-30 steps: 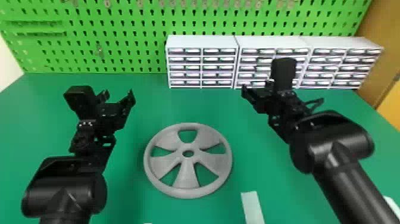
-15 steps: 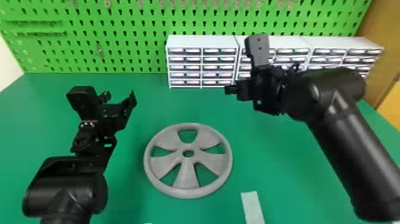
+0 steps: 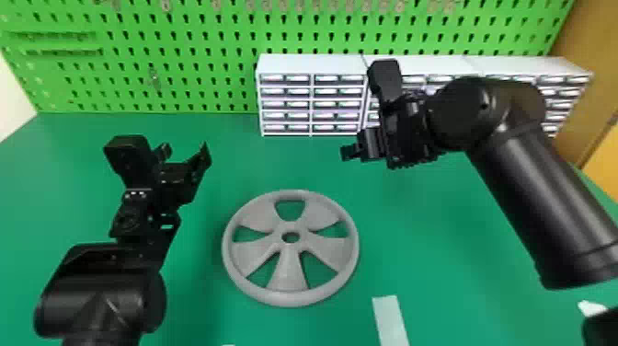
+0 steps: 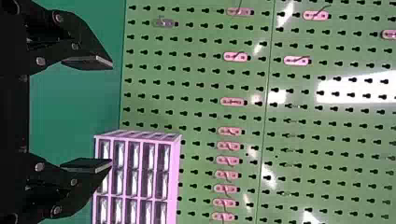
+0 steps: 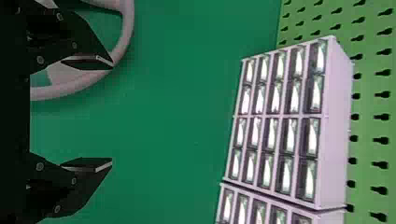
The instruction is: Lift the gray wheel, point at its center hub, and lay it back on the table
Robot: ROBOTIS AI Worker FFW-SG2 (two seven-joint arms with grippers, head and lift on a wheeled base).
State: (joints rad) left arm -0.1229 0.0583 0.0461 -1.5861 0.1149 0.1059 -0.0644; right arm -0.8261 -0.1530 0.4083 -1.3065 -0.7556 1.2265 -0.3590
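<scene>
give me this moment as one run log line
gray wheel: flat on table | left gripper: open, empty | right gripper: open, empty

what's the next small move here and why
Probably bring the right tool down and toward the robot's left, over the near-right part of the gray wheel's rim. Its fingers are open and empty, held above the table and off to the right of the wheel, which lies flat with nothing gripping it.
</scene>
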